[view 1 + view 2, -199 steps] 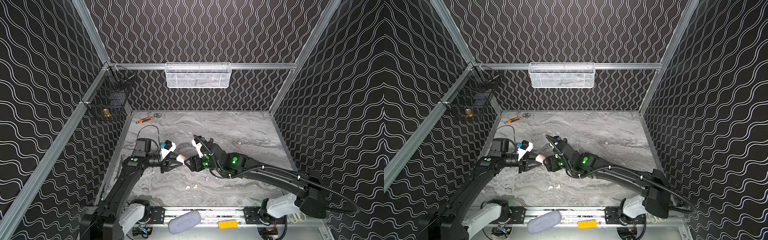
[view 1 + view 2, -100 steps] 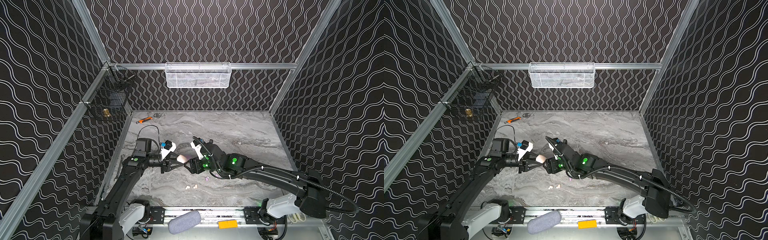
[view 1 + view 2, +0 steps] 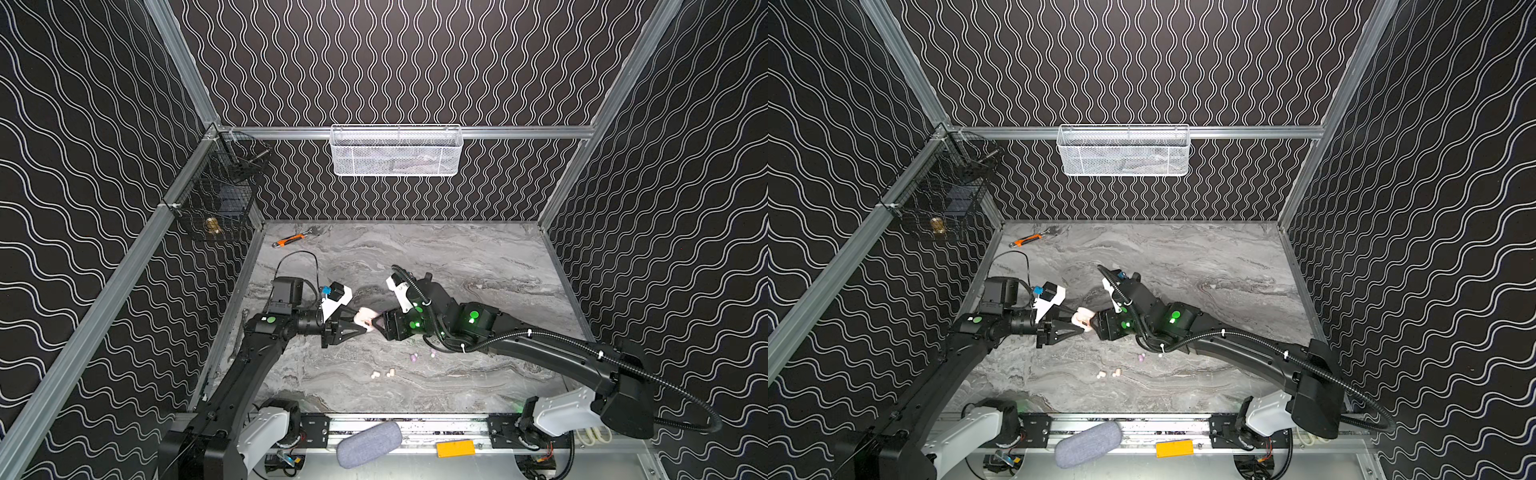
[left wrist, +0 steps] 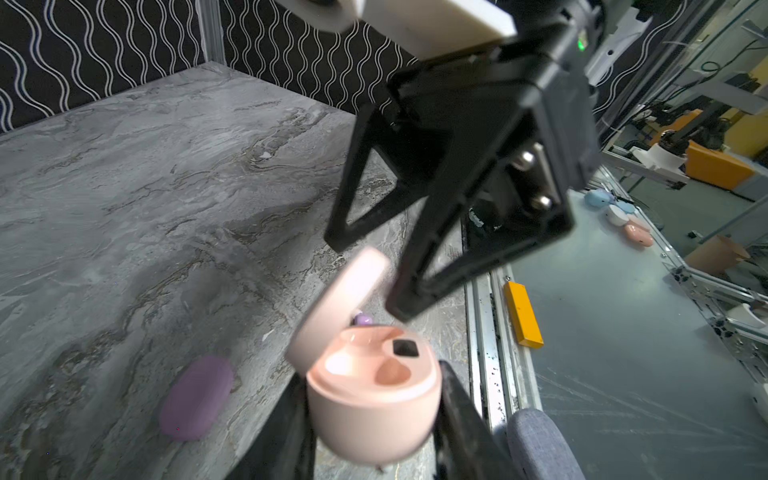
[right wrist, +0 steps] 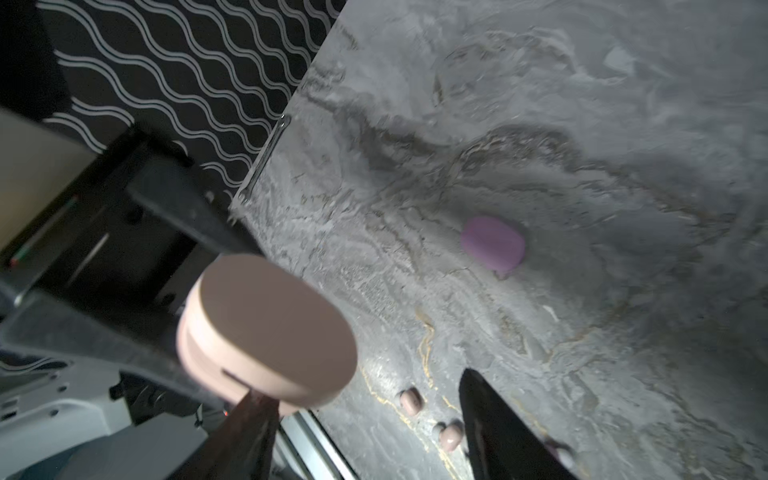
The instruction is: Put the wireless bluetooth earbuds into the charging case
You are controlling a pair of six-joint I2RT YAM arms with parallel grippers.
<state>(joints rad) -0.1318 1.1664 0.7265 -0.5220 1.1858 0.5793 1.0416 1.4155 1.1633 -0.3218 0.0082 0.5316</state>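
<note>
Now right pincer [image 3: 377, 325] beside pink case [image 4: 374, 399]; left pincer [image 3: 360, 325] still clamping it.

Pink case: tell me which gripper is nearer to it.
Left. The left gripper is shut on the pink case; the right gripper, open, faces it, a fingertip beside its raised lid.

Charging case [image 3: 365, 316] between left gripper [image 3: 360, 326] and right gripper [image 3: 379, 323] above the table [image 3: 478, 257], earbuds [image 3: 375, 375] on table in front, wrench [image 3: 293, 240] back-left
</note>
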